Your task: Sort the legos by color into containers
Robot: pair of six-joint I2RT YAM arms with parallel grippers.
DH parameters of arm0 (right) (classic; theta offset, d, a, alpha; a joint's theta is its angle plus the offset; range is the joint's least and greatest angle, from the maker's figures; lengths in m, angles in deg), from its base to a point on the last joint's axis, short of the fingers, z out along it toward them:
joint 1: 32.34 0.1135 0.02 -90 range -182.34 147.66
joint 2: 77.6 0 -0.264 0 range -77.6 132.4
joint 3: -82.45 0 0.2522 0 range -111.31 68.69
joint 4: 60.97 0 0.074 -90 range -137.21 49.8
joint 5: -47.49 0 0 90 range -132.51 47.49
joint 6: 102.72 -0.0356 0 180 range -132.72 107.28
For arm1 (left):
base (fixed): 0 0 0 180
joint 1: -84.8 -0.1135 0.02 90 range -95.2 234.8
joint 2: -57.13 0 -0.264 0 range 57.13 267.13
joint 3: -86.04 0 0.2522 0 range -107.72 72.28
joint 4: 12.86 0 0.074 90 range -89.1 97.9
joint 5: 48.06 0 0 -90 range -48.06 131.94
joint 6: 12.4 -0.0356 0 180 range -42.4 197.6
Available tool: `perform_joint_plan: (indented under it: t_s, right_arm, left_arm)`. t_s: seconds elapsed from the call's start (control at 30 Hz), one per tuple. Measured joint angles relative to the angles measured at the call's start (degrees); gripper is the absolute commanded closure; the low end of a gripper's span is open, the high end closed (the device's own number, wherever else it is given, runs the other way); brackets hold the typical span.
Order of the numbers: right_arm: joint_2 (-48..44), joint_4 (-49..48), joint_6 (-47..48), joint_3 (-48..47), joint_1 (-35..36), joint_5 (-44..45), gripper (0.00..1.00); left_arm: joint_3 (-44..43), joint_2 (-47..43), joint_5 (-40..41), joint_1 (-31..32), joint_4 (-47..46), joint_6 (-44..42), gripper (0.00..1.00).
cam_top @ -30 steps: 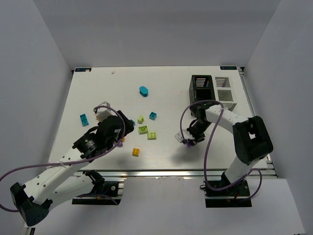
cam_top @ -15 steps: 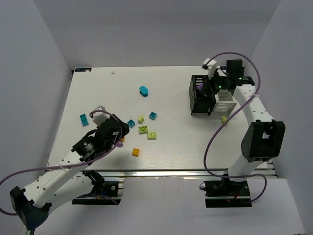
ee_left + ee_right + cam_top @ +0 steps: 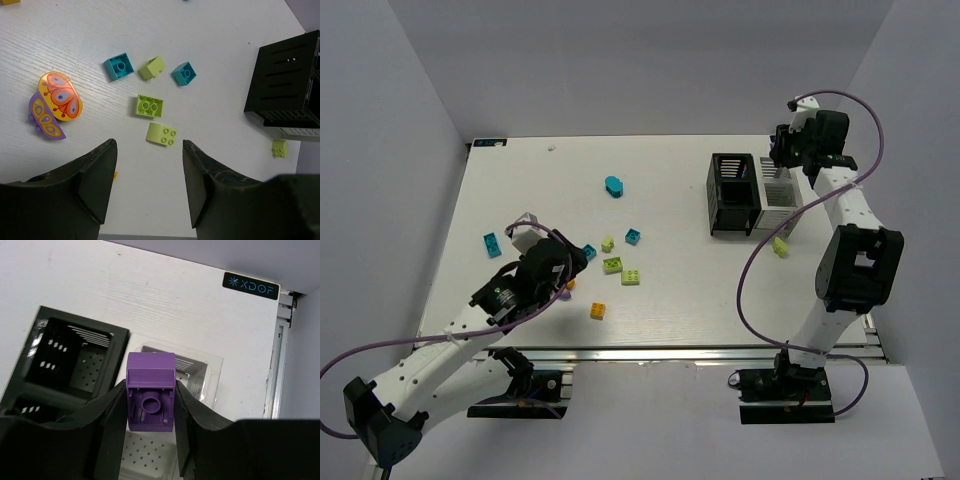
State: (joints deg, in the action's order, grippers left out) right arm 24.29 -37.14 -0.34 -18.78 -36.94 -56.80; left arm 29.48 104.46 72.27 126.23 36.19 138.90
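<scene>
2 jaws on the right arm pinch a purple brick (image 3: 151, 390) by its sides, its hollow underside turned to the wrist camera. Beneath it lies the white tray (image 3: 206, 365), though which cell I cannot tell, with the black bin (image 3: 75, 352) joined on the left. I judge the drop is downward, not sideways. The left jaws stand parted and empty above the table (image 3: 225, 30). 2 lime bricks (image 3: 149, 106) lie just ahead of them and a butterfly piece (image 3: 59, 97) off to the left.
</scene>
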Motion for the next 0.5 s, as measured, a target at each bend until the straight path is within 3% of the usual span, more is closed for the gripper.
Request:
perform_joint_plan:
  t_s: [0.37, 0.5]
  right_arm:
    - [8.6, -2.3, 0.0, -4.7, -0.2, 1.3, 0.73]
    - [9.7, -3.1, 0.2, -5.9, -0.3, 1.3, 0.55]
  left_arm:
    - [0.0, 1.2, -1.0, -0.1, -0.9, 0.0, 0.34]
    - [0.0, 2.2, -1.3, -0.2, -1.0, -0.1, 0.33]
